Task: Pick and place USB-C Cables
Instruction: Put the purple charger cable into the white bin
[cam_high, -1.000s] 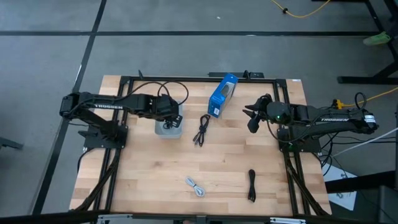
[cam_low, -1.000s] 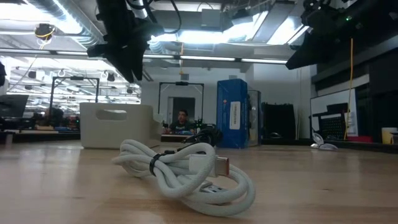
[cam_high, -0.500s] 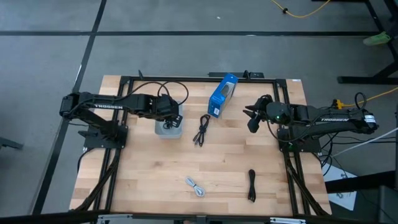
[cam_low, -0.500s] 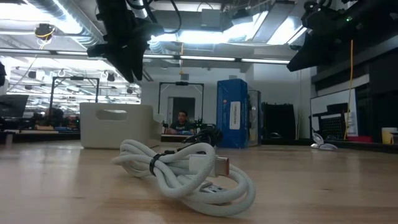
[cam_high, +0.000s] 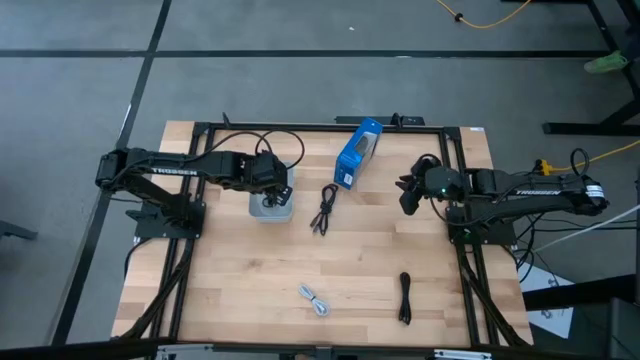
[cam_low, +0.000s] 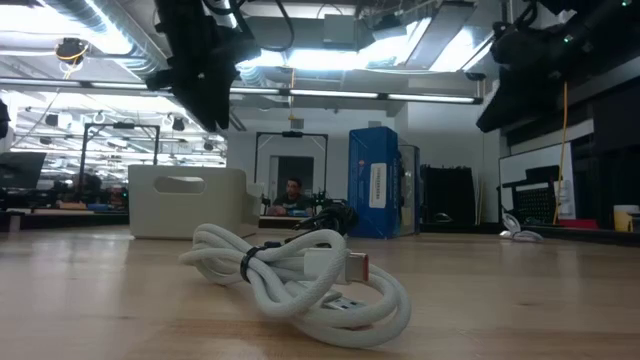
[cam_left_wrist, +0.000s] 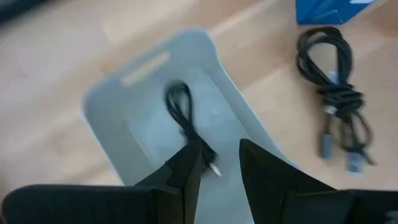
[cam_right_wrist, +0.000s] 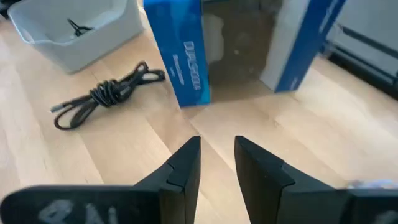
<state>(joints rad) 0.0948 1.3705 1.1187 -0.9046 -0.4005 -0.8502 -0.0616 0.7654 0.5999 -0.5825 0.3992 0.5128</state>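
On the wooden counter (cam_high: 250, 290) a blue box (cam_high: 357, 153) is standing near the back edge, and a pale grey bin (cam_high: 271, 206) is sitting to its left with one thin black cable (cam_left_wrist: 181, 113) lying inside. The left end effector (cam_high: 281, 192) is hovering right above that bin, its fingers (cam_left_wrist: 184, 176) slightly parted and holding nothing. A black cable bundle (cam_high: 323, 210) is lying between bin and box. The right end effector (cam_high: 407, 195) is hanging beside the box, narrowly parted, empty. Nearer the front, a white bundle (cam_high: 314, 299) and another black bundle (cam_high: 405, 297) are lying well apart.
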